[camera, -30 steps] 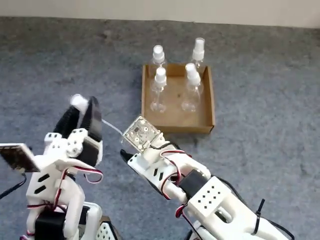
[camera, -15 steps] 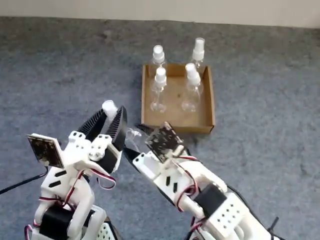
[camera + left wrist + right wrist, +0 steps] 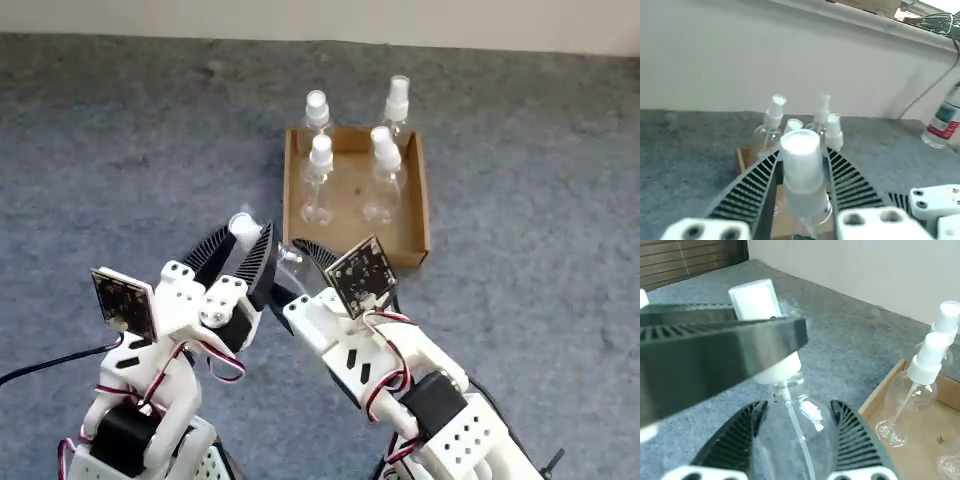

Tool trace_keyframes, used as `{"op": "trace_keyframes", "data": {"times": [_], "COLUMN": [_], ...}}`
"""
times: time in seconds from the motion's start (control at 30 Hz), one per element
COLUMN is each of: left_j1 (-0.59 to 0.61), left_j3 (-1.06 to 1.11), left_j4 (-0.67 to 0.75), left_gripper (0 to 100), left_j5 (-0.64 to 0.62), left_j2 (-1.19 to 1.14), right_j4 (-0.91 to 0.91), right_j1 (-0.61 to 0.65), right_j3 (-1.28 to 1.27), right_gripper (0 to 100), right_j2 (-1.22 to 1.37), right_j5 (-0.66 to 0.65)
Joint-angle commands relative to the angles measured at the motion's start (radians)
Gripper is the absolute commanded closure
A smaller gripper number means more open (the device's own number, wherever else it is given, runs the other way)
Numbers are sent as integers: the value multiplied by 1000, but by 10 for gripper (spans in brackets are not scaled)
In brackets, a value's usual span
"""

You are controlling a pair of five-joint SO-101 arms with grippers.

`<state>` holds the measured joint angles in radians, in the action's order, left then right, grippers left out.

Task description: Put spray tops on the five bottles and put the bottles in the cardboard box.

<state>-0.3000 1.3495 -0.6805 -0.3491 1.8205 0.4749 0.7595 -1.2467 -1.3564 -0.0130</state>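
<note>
**High view.** My left gripper (image 3: 247,229) was clenched on the white plastic spray top (image 3: 242,221). My right gripper (image 3: 293,268) was clamped round the clear plastic bottle (image 3: 290,261). Both met over the grey carpet surface (image 3: 120,150), just near and left of the shallow brown cardboard box (image 3: 425,215). I judge that one arm braced the bottle so the other could seat the top. The four capped clear bottles (image 3: 320,175) stood upright at the box: two inside, two at its far wall, where I could not tell inside from behind. No writing was legible.

**Left wrist view.** My left gripper (image 3: 802,156) pinched the spray top (image 3: 800,165) by its sides, leaving the head exposed. The box (image 3: 742,156) and capped bottles (image 3: 775,114) stood beyond. A red-and-blue-labelled bottle (image 3: 942,120) stood far right; its print was too small to read.

**Right wrist view.** My right gripper (image 3: 795,440) gripped the bottle (image 3: 795,427) at its shoulder, neck upward. The spray top (image 3: 760,315) sat at the neck, and its tube ran down inside. Whether it was fully seated, I could not tell. The box (image 3: 885,385) lay to the right. No labels were visible.
</note>
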Motion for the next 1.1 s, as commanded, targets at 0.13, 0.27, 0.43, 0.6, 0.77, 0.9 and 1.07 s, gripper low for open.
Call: {"op": "trace_keyframes", "data": {"times": [0.13, 0.27, 0.43, 0.6, 0.77, 0.9, 1.07], "left_j1": [-22, -24, -25, -44, -38, -38, -38], "left_j3": [16, 13, -21, -33, -53, -105, -162], "left_j4": [18, 18, 17, -9, -14, -75, -152], "left_gripper": [996, 995, 914, 878, 876, 874, 874], "left_j5": [21, 21, 21, 21, 43, 97, 98], "left_j2": [-1, -1, -1, -1, 5, 7, 7], "right_j4": [-21, -19, -25, -27, -28, -28, -50], "right_j1": [-21, -21, -21, -22, -24, -59, -71], "right_j3": [90, 102, 97, 105, 107, 99, 97], "right_gripper": [994, 994, 994, 994, 994, 994, 994], "right_j2": [-39, -38, 1, 101, 114, 117, 119], "right_j5": [11, 12, 12, 12, 12, 12, 8]}}
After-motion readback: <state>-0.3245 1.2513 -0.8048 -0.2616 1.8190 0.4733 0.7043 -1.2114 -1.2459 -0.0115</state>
